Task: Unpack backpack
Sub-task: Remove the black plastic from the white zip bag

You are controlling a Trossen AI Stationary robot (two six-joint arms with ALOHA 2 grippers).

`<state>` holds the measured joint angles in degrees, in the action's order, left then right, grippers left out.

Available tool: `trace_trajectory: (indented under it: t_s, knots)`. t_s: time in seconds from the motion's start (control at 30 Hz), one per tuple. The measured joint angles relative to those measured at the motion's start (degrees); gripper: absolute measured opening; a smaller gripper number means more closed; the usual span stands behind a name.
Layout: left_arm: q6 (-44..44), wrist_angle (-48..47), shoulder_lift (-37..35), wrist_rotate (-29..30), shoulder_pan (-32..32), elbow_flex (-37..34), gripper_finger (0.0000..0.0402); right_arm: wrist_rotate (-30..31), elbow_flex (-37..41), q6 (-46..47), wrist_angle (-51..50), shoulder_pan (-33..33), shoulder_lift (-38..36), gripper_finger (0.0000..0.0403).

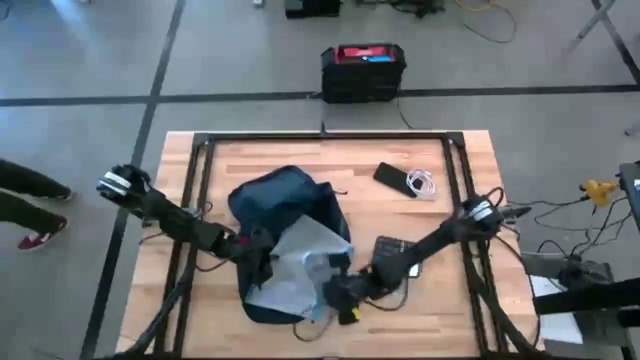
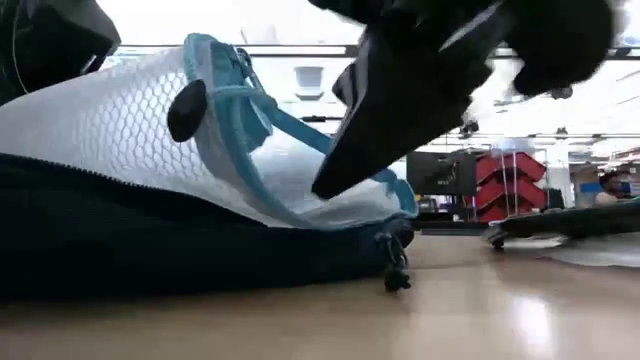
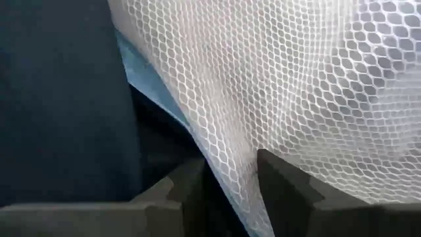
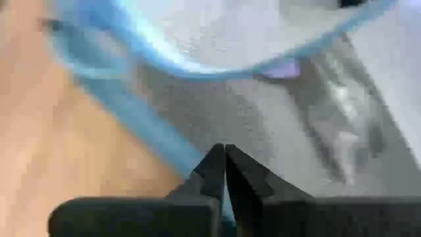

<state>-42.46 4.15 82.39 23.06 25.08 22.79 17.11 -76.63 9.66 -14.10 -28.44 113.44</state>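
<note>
The large dark navy fabric backpack (image 1: 283, 215) was spread under both grippers. Its pale mesh lining (image 3: 276, 85) was pinched by the left gripper (image 3: 230, 181); the right gripper (image 4: 225, 172), shut empty, was seen beside blue trim.

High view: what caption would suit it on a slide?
Two robot arms work at an open navy backpack on a wooden table, a phone lying nearby.

The large dark navy soft fabric backpack (image 1: 285, 235) lies on the wooden tabletop (image 1: 430, 300), left of centre. A black flat phone (image 1: 393, 178) and coiled white cable (image 1: 422, 184) lie behind and right of it. A rigid black box with red top (image 1: 362, 70) sits on the floor beyond.
</note>
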Motion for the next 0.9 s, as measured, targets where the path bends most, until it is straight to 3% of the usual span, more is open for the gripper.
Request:
trace_trajectory:
  t_s: [0.2,0.27,0.43,0.7,0.83,0.9]
  knots:
    - [0.00,0.92,0.02,0.03,0.00,-0.08,0.0119,10.39,-0.01,-4.09,-0.59,-0.93,-0.25,0.0001]
    - [-0.02,1.39,0.04,-0.06,0.00,-0.12,0.0119,11.17,-0.01,-6.90,0.08,0.54,-0.06,0.0005]
    - [-0.02,2.48,0.09,-0.40,0.00,-0.15,0.0119,4.10,-0.03,-12.53,0.10,6.63,1.63,0.0051]
    - [0.17,2.88,0.11,-0.84,0.00,-0.16,0.0119,-6.32,-0.03,-22.79,7.87,14.77,3.83,0.0189]
    - [0.20,2.92,0.11,-0.87,-0.01,-0.16,0.0119,-18.49,-0.66,-23.16,9.32,18.60,5.98,0.0236]
    - [0.20,2.92,0.11,-0.87,-0.02,-0.16,0.0119,-21.61,-0.78,-23.36,9.62,19.92,7.76,0.0247]
